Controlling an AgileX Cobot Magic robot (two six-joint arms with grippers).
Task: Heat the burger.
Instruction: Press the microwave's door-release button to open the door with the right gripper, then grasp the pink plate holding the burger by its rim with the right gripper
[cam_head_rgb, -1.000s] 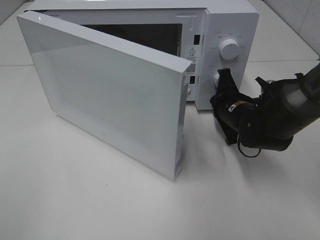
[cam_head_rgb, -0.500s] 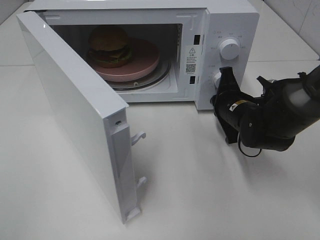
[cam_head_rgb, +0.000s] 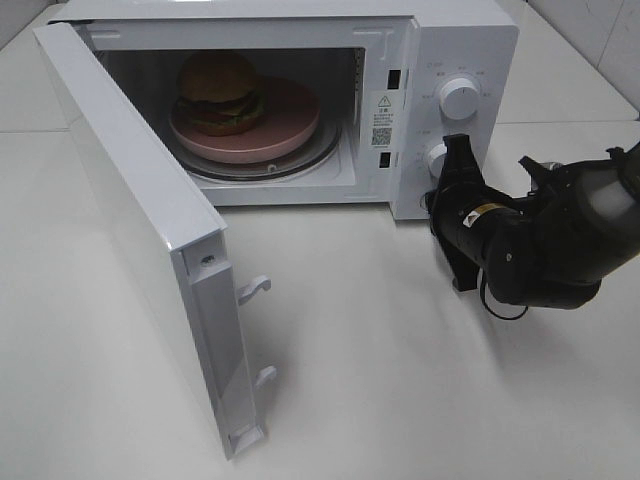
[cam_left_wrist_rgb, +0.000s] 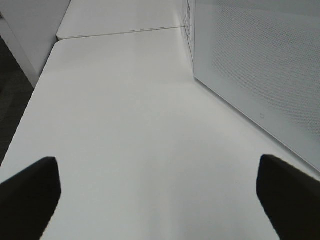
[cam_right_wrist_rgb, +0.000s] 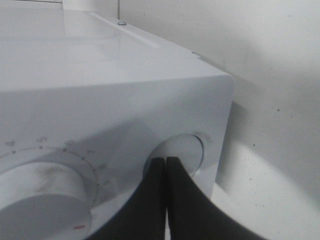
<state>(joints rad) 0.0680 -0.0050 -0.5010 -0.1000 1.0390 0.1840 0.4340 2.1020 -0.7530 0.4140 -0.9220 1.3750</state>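
The burger (cam_head_rgb: 220, 92), with a tan bun top, sits on a pink dish (cam_head_rgb: 285, 128) inside the open white microwave (cam_head_rgb: 450, 40). My right gripper (cam_head_rgb: 447, 147) is shut, its tips against the lower round button (cam_head_rgb: 435, 157) on the control panel. In the right wrist view the closed fingertips (cam_right_wrist_rgb: 166, 162) touch that button (cam_right_wrist_rgb: 185, 147), with the dial (cam_right_wrist_rgb: 42, 192) beside it. My left gripper (cam_left_wrist_rgb: 160, 200) is open above bare table next to the door (cam_left_wrist_rgb: 260, 65), holding nothing. It is out of the high view.
The microwave door (cam_head_rgb: 130, 200) stands swung far out to the left over the table, its latch hooks (cam_head_rgb: 255, 288) facing right. The upper dial (cam_head_rgb: 458, 97) sits above the button. White table (cam_head_rgb: 400, 380) spreads in front. A table edge (cam_left_wrist_rgb: 30, 100) shows in the left wrist view.
The door has swung from half open across the front to wide open at the left, uncovering the burger and dish. My right gripper has stayed at the button.
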